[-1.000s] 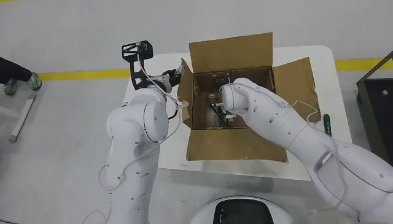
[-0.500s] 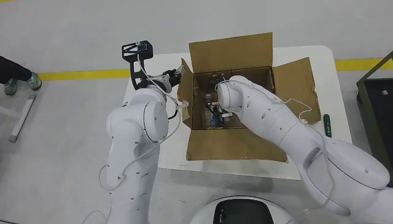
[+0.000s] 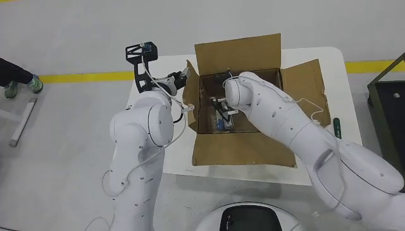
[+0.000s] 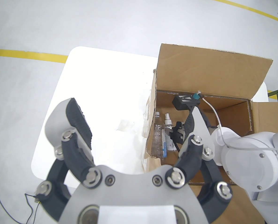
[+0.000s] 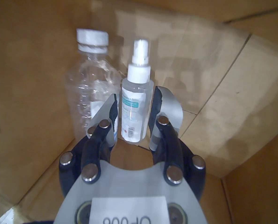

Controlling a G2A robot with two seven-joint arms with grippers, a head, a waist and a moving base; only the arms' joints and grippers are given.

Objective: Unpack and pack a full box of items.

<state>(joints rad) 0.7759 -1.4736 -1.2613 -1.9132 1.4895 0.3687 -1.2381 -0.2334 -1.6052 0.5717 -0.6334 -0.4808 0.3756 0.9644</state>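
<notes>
An open cardboard box stands on the white table. Inside it, by one wall, are a clear plastic bottle with a white cap and a small spray bottle. My right gripper is down in the box, part open around the spray bottle's body with a pad on each side. The left wrist view looks into the box and shows both bottles: the clear one and the spray bottle. My left gripper hangs open and empty above the table, just outside the box's left flap.
The box's flaps are spread outward on all sides. A small green object lies on the table near its right edge. A dark cart stands on the floor beyond that edge. Bare tabletop lies left of the box.
My right gripper has shifted inside the box toward the left wall and the far side, with the spray bottle between its fingers. The left arm has stayed still.
</notes>
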